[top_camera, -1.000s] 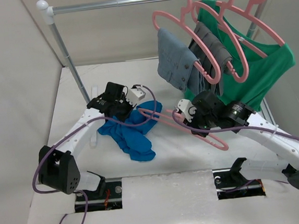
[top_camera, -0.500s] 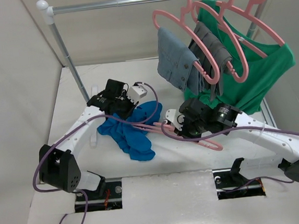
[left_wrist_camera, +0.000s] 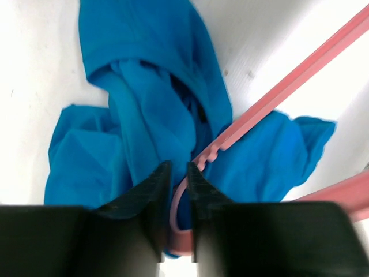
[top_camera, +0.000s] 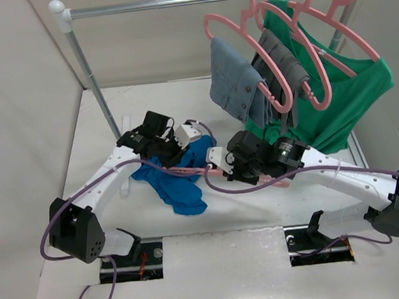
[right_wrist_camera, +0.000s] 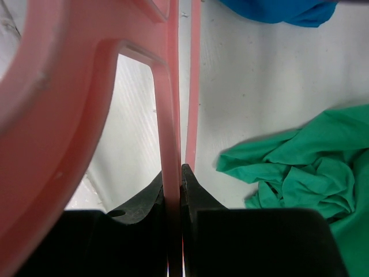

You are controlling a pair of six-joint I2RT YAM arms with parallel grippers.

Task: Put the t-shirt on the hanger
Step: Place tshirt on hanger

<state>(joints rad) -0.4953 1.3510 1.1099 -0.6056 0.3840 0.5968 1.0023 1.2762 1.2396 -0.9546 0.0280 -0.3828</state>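
I am at the step of poking the hanger (left_wrist_camera: 277,95) into the shirt (left_wrist_camera: 144,115). My right jaws are shut tight on a thin bar of the hanger and hold it low over the counter (top_camera: 247,215). Its far end lies on the blue shirt, which sits in a heap under my left jaws. Those are nearly closed, with a pink bit in the gap. I cannot tell if they pinch. Next, I think, I must find the neck hole and slide the hanger end inside.
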